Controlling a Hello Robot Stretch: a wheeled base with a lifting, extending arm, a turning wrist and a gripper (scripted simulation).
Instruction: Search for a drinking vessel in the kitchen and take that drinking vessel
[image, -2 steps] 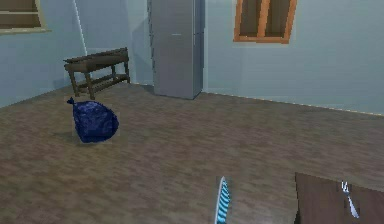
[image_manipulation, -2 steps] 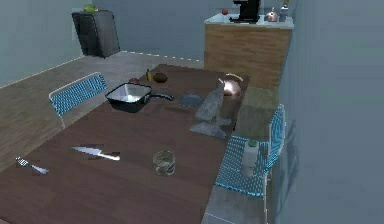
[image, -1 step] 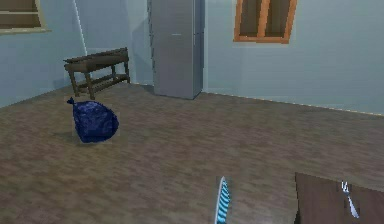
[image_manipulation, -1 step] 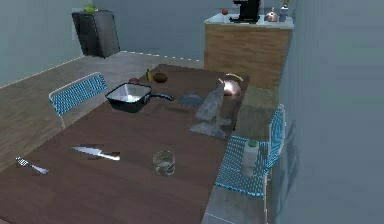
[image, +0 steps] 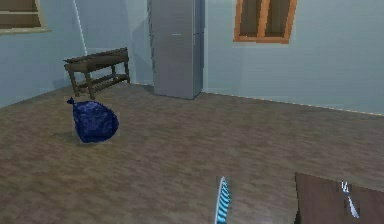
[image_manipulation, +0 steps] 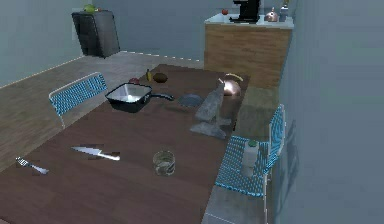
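Note:
A small clear glass-like vessel (image_manipulation: 164, 161) stands upright on the dark wooden table (image_manipulation: 130, 135), near its near right edge. To its left on the same table lie a knife (image_manipulation: 97, 153) and a fork (image_manipulation: 30, 165). Farther out on the table sit a black pan (image_manipulation: 130, 96), a copper-coloured kettle (image_manipulation: 232, 85) and a grey folded thing (image_manipulation: 214, 110). The table's corner (image: 340, 200) appears at the forward view's bottom right with a fork (image: 348, 198) on it.
Blue mesh chairs (image_manipulation: 77, 93) (image_manipulation: 250, 160) flank the table. A wooden counter (image_manipulation: 248, 50) with a coffee machine (image_manipulation: 243, 10) stands behind it. Ahead are open floor, a blue bag (image: 95, 122), a wooden bench (image: 98, 68) and a tall grey cabinet (image: 177, 45).

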